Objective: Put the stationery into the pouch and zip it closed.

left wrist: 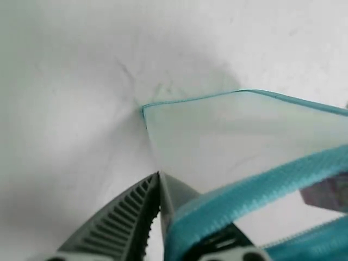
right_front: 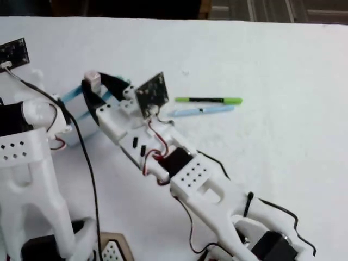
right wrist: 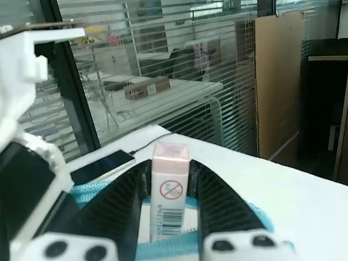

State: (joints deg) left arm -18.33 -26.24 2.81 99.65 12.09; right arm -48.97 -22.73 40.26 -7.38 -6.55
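Pinching the pouch's edge at the table's nine o'clock, the left gripper has its jaws pressed together. The right gripper clamps an eraser over the pouch. At its three o'clock lie a green pen and a blue pen.

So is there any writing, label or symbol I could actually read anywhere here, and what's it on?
On the eraser held in the right claw: a red prohibition-style circle with no words, and a barcode below it whose digits are too small to read.
On the green highlighter and the blue pen: dark marks, too blurred to read.
On the pouch: no print visible.
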